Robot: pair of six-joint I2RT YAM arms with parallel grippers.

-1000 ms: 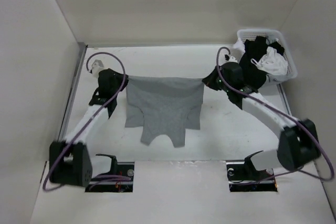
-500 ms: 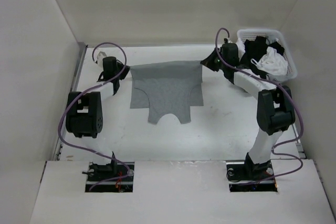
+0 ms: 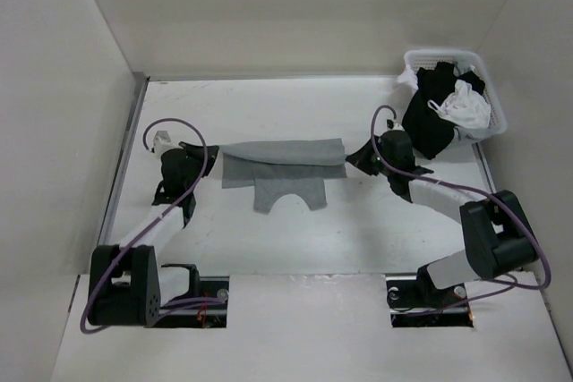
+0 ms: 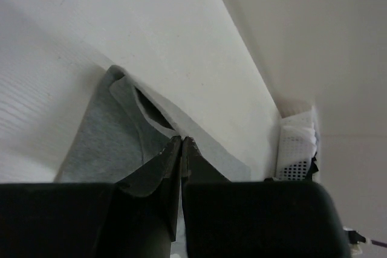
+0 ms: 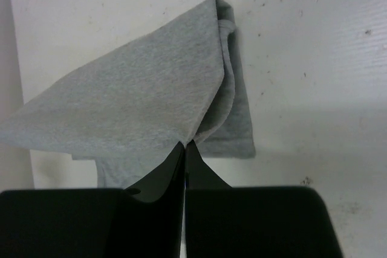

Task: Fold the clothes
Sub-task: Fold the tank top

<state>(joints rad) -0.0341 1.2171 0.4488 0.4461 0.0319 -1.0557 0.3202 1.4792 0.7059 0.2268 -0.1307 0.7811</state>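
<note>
White walls are enclosing a white tabletop [image 3: 358,230], where the grey tank top [image 3: 282,163] is lying between the two tools. The left tool [image 3: 213,164] and right tool [image 3: 352,157] are each pinching a corner of its folded middle edge, jaws clamped tight on the knit. A moment ago they were holding that edge stretched farther out. Now they are laying it back over the body, doubling the cloth. This fold is looking nearly made. A basket [image 3: 488,100] is sitting beyond the right tool.
</note>
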